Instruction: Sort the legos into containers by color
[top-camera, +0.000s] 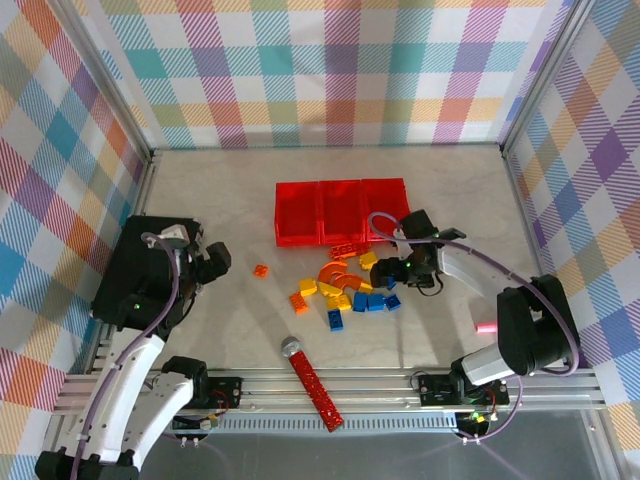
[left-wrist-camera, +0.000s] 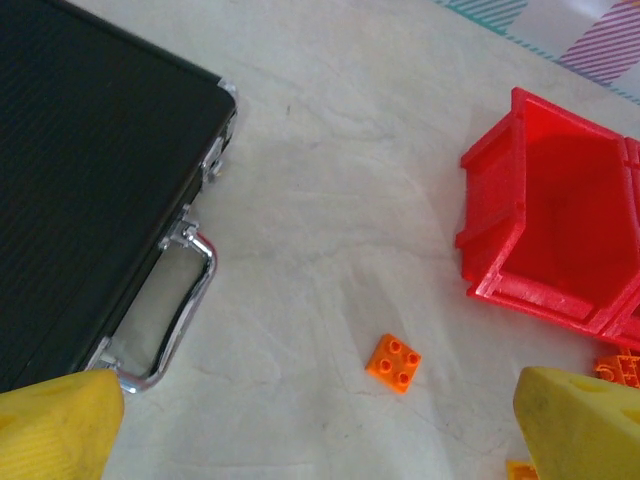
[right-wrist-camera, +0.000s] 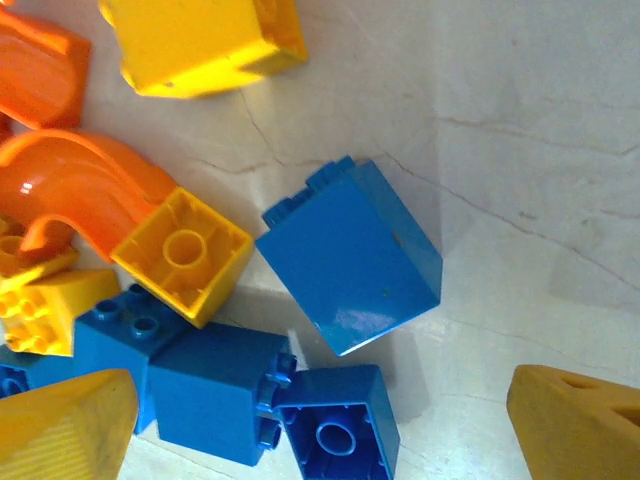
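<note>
Containers look empty | legos all loose just before them | right gripper wide there, left gripper wide farther off

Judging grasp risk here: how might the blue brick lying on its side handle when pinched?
The blue brick looks rigid, so it probably won't deform. Its glossy faces may slip. Its flat sides suggest it slides, not rolls, if pushed.

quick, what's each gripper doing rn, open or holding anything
left gripper: open, holding nothing.
right gripper: open, holding nothing, over the small blue plastic bricks.
</note>
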